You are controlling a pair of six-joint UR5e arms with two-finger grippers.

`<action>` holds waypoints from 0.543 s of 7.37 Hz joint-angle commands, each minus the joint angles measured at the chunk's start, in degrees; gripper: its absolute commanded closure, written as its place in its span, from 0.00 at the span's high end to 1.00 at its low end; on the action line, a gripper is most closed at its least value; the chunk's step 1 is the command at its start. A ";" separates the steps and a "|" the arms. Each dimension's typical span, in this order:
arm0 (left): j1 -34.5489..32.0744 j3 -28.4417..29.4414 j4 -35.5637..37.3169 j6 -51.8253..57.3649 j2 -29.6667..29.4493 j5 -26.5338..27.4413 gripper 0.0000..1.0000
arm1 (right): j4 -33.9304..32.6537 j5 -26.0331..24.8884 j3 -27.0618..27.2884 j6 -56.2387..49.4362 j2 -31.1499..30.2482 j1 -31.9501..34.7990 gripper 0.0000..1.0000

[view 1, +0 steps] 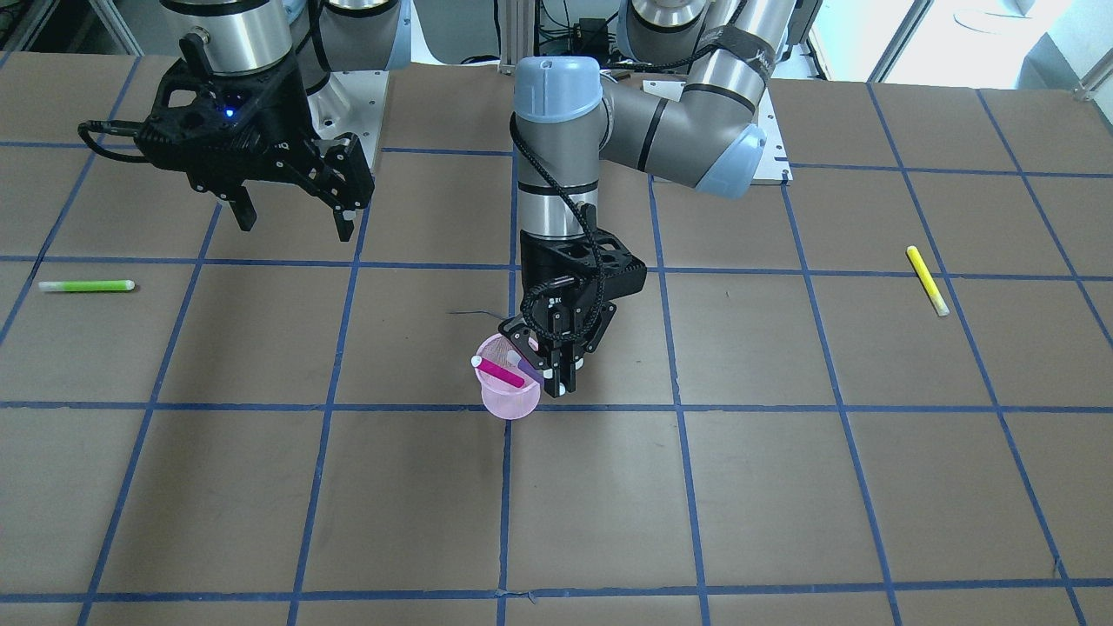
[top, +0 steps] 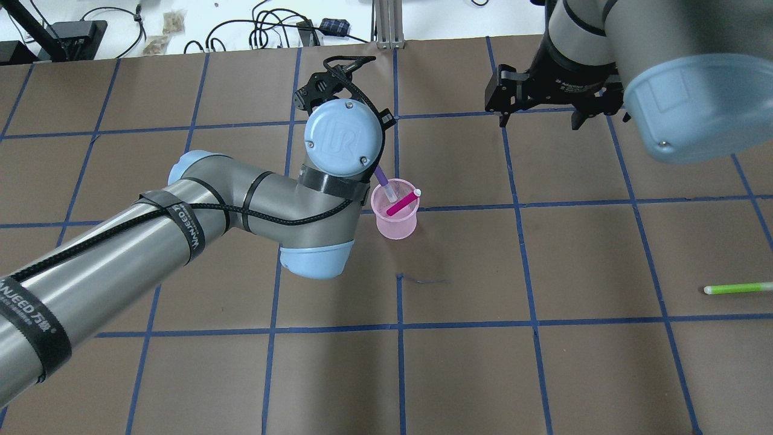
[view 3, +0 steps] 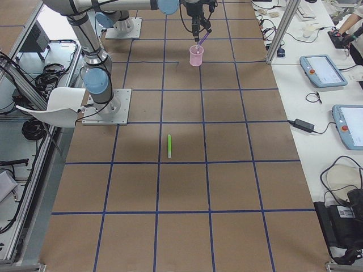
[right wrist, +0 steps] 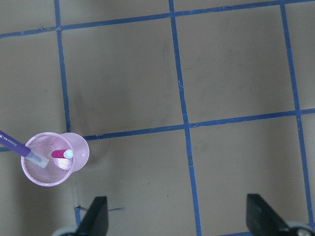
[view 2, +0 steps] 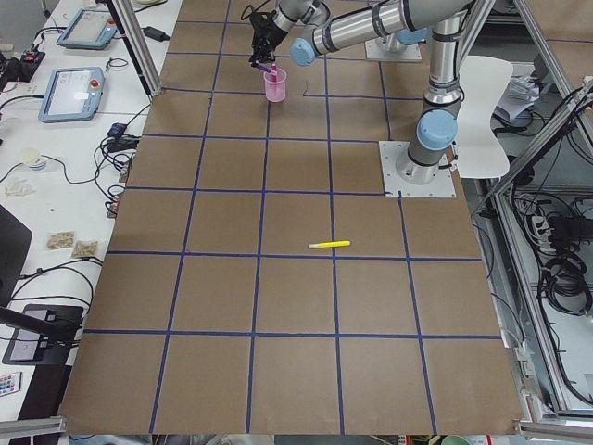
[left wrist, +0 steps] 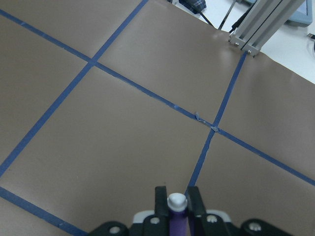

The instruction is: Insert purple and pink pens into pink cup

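While pinching purple pen (top: pixel 383 180) tight between left gripper (view 1: pixel 557 381) fingers, holding it tilted, pale lower end below the fingertips and inside pink cup (top: pixel 397 226) mouth. Cup just beside those fingers, upright on table (view 1: pixel 783 487). Also pink pen (top: pixel 401 203) already in cup, leaning on rim, pale cap up, near left fingertips. On right gripper (view 1: pixel 296 224), fingers spread wide, clamping nothing, well apart from cup.

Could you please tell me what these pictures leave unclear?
- Left gripper: overhead view, hidden under its wrist.
- Purple pen: left wrist view, barrel mostly hidden by gripper.
- Pink pen: both side views, too small.
- Right gripper: right wrist view, mostly cut off below.
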 commanded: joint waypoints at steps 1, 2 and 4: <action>-0.53 -0.55 -0.01 -0.03 -0.03 0.02 0.00 | 0.12 -0.05 0.05 -0.63 -0.04 0.07 1.00; -1.23 -0.55 -0.10 -0.11 -0.47 0.10 0.00 | 0.12 0.22 0.05 -0.54 -0.04 0.07 1.00; -1.85 -0.47 -0.10 -0.03 -1.87 0.28 0.17 | 0.12 0.22 0.05 -0.54 0.05 0.07 1.00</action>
